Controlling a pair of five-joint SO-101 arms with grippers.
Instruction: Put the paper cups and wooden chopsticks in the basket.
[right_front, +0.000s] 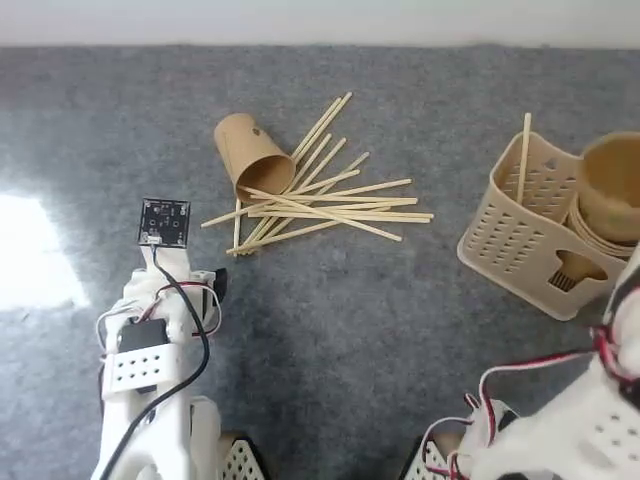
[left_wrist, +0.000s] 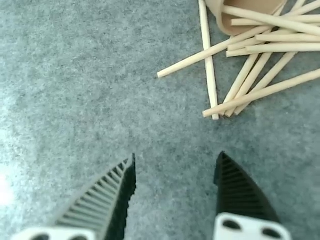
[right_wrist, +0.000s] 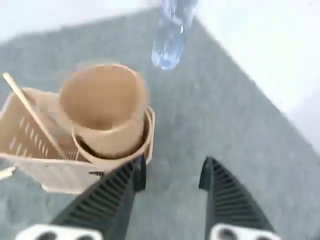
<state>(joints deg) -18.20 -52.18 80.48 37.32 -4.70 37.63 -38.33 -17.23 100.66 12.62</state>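
A paper cup (right_front: 250, 155) lies on its side on the grey mat, its mouth against a loose pile of wooden chopsticks (right_front: 325, 205). My left gripper (left_wrist: 176, 165) is open just above the mat, short of the chopsticks (left_wrist: 250, 65) and the cup's rim (left_wrist: 245, 12), with nothing between its fingers. At the right stands the beige slotted basket (right_front: 510, 240), with one chopstick (right_front: 523, 160) upright in it and a paper cup (right_front: 615, 190) in its round section. My right gripper (right_wrist: 173, 170) is open beside the basket (right_wrist: 25, 140), close to that cup (right_wrist: 102, 105).
A clear plastic bottle (right_wrist: 172, 30) stands on the mat beyond the basket, near the mat's edge. The left arm (right_front: 150, 340) sits at the front left and the right arm (right_front: 590, 420) at the front right. Bare mat lies between them.
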